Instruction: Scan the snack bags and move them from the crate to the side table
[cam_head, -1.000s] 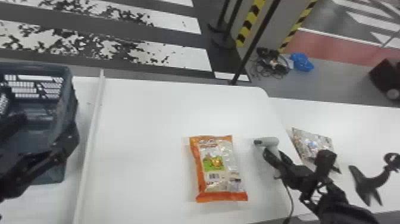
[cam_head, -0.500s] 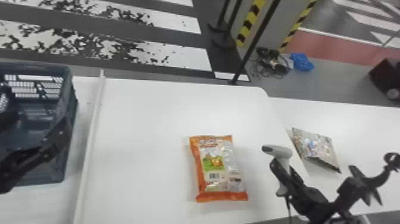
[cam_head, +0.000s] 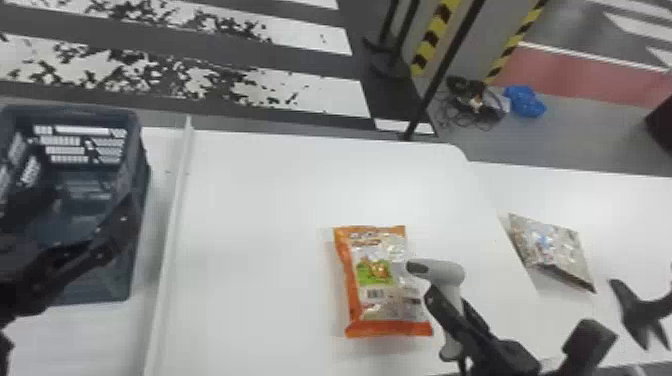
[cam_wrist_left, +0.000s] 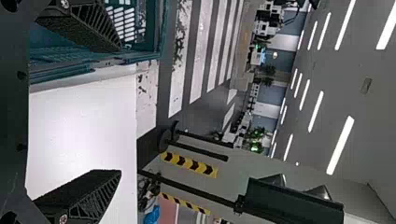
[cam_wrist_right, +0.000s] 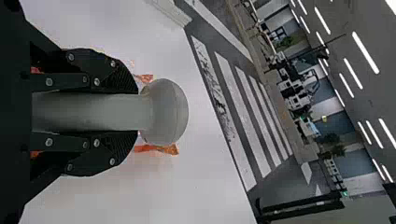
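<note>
Past the white tabletop's left edge stands the crate; the left gripper is near it, fingers wide apart, empty. Beyond the right edge, a silvery bag rests on the side table. The orange snack bag lies towards the tabletop's near right corner. The right gripper is closed round the scanner. Scanning seems in hand; next, aim at the barcode. Its small print is unreadable.
</note>
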